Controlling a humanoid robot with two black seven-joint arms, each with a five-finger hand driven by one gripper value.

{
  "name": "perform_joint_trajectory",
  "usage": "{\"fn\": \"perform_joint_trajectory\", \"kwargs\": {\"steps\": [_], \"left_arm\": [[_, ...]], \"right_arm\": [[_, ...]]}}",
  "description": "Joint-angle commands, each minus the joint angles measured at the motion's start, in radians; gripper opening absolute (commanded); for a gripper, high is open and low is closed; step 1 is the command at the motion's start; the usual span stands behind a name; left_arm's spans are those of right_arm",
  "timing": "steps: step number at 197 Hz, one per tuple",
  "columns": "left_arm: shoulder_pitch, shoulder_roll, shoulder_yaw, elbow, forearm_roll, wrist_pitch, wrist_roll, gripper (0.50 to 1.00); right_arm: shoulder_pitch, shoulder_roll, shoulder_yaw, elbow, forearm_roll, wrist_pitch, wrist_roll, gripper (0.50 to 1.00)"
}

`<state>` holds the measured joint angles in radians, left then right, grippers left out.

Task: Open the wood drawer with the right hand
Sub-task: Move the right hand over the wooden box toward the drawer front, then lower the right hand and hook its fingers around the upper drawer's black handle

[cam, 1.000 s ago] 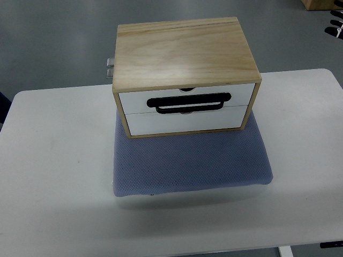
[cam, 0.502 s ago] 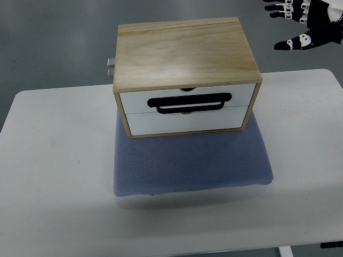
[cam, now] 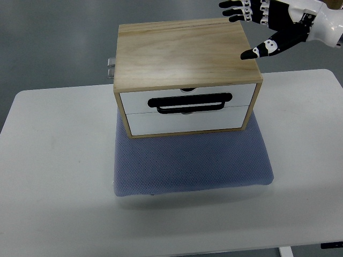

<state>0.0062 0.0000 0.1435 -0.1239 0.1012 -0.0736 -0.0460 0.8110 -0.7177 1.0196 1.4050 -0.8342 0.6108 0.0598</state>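
Grey floor surrounds a white bench [cam: 53, 160], smooth, with rounded corners, seen from the top view.

Item one: blue-grey pad [cam: 187, 160], woven or mesh texture, rectangular, lying flat at the bench's middle.

Item two: wood drawer [cam: 185, 75], a pale plywood box with visible grain, standing on the rear half of the pad. You see two white drawer fronts stacked one over the other, both closed flush. A black loop handle [cam: 190, 103] sits on the upper front. A small metal fitting [cam: 110, 67] protrudes at the box's rear left. No label or writing can be read.

Item three: right hand [cam: 270, 24], black fingers with white joint marks and a white wrist, entering from the upper right. Its fingers are spread and hold nothing. It hovers over the box's rear right corner; half a second ago it was further right, clear of the box.
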Motion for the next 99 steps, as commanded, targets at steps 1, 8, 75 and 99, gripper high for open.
{"fn": "perform_joint_trajectory", "kwargs": {"steps": [1,8,75,99], "left_arm": [[0.0,0.0,-0.001,0.0,0.0,0.0,0.0,1.0],[0.0,0.0,-0.001,0.0,0.0,0.0,0.0,1.0],[0.0,0.0,-0.001,0.0,0.0,0.0,0.0,1.0],[0.0,0.0,0.001,0.0,0.0,0.0,0.0,1.0]], "right_arm": [[0.013,0.0,-0.039,0.031,-0.008,0.0,0.0,0.942],[0.019,-0.002,-0.052,0.04,-0.013,0.0,0.0,0.942],[0.062,-0.043,-0.153,0.118,-0.068,0.0,-0.008,0.942],[0.063,-0.051,-0.171,0.161,-0.105,0.0,-0.034,0.942]]}}
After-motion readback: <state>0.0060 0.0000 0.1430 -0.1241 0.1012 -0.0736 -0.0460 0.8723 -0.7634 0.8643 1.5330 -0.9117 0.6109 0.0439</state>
